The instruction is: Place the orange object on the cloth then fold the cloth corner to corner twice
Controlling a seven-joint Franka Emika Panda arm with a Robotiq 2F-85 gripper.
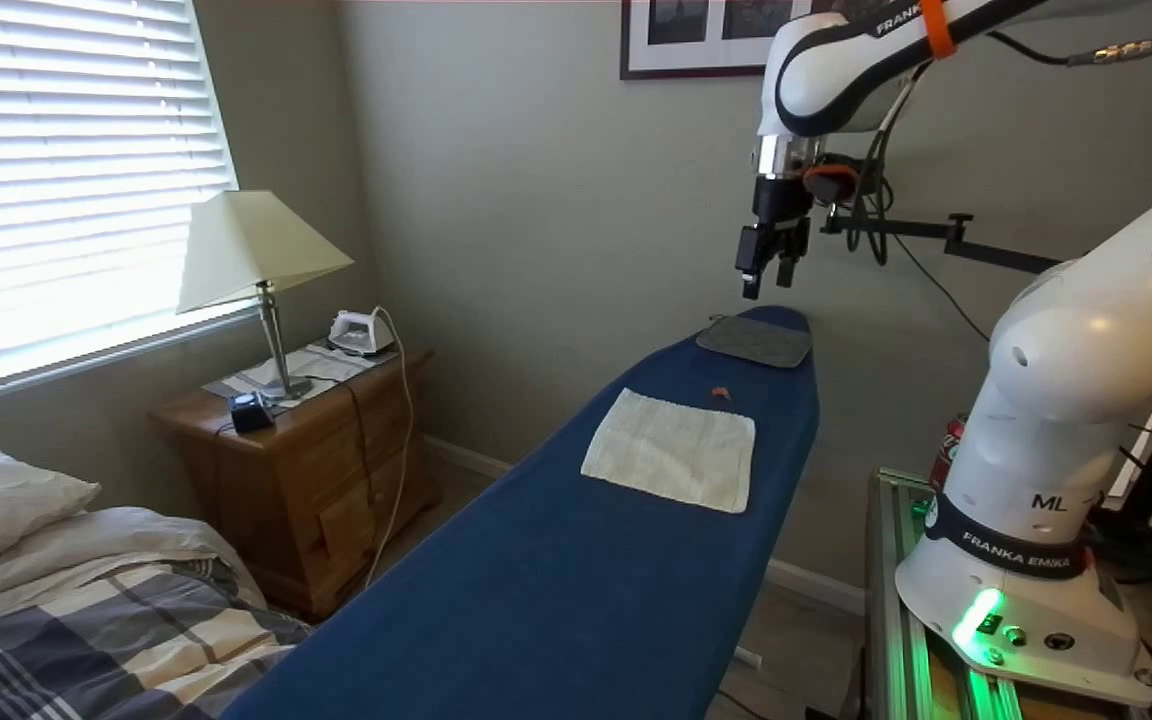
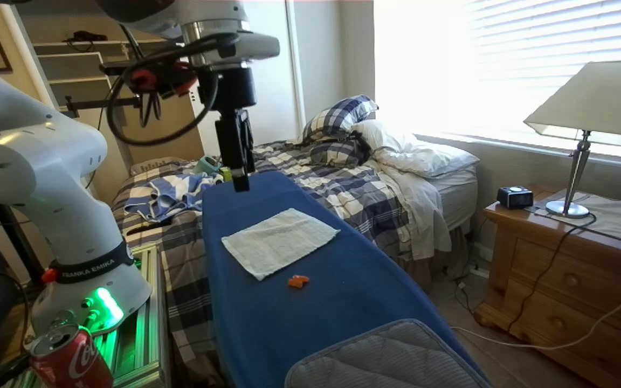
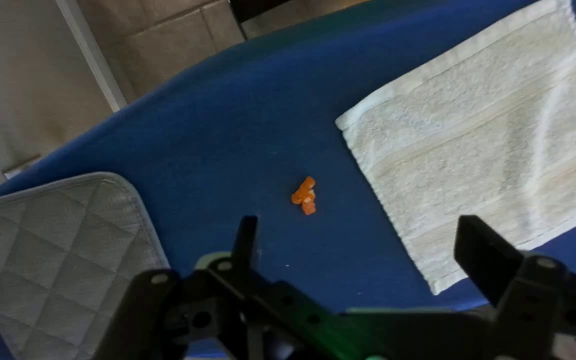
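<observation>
In the wrist view a small, knobbly orange lump (image 3: 304, 196) lies beside the square cream terry cloth (image 3: 468, 155) at nine o'clock; black fingers (image 3: 485, 257) hang spread, pointing down.

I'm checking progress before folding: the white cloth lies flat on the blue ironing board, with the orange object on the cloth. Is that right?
Not quite: the orange object isn't on the white cloth; the wrist view shows it beside the cloth, directly on the blue ironing board. The rest holds.
</observation>
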